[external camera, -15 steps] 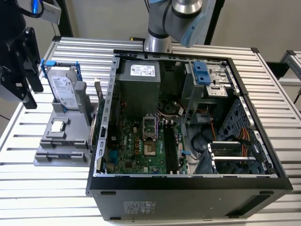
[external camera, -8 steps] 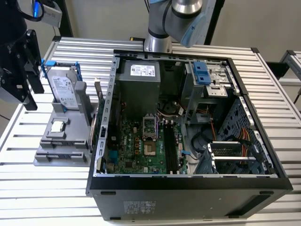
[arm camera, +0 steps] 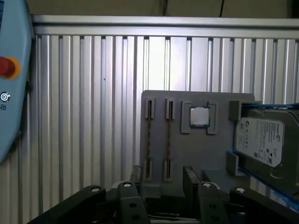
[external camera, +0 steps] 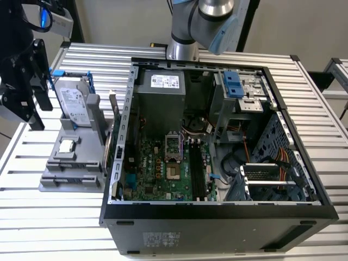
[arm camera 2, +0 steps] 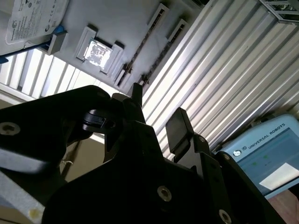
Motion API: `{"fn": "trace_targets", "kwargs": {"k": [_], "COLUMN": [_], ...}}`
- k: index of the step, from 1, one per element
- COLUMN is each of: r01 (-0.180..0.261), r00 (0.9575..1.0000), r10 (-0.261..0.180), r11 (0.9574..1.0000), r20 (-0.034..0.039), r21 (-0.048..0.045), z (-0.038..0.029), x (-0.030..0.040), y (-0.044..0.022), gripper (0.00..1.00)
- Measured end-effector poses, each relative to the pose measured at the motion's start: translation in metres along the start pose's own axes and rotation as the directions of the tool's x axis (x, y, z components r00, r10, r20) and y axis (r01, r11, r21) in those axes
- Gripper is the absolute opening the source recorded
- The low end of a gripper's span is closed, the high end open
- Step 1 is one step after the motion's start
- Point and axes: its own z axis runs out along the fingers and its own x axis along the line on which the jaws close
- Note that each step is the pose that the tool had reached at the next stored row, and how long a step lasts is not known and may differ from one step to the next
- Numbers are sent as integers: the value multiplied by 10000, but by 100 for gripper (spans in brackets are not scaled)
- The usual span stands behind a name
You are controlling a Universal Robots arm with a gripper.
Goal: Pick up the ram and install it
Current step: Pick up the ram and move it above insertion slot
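Ribbed aluminium surface (external camera: 54, 217) carried an open black computer case (external camera: 217, 215), lying on its side with its green motherboard (external camera: 157, 168) exposed. Behind the case, the base of the silver and pale blue robot arm (external camera: 187, 27) rose from the surface.

On the exterior view's left of the case sat a grey holder (external camera: 57, 160), just beside the case wall. A silver hard drive (external camera: 73, 103) in a blue bracket lay at the holder's far end.

A pale blue control pendant (arm camera: 11, 79) with a red button showed at the edge of the first wrist view, well apart from the holder.

The black pincer (arm camera: 162, 170) hung near the holder's end with the two long slots. Its two fingers (arm camera: 135, 175) were spread apart and released, grasping nothing. In the exterior view the dark pincer body stood to the exterior view's left of the holder.

The ram (arm camera: 149, 137), seen edge-on as a thin dark stick, stood in one long slot of the holder. A second like stick (arm camera: 169, 137) stood in the slot just beside it. Both were apart from the pincer's fingers.

A small square silver processor chip (arm camera: 199, 116) lay in a shallow pocket of the holder, between the slots and the hard drive.
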Motion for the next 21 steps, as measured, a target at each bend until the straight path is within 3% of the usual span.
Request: {"fn": "trace_targets", "kwargs": {"k": [21], "r01": [-6], "r00": [10000], "r10": [6], "r11": [10000], "r20": [-19], "r21": [4], "z": [32], "x": [0], "y": [-1], "gripper": [100]}}
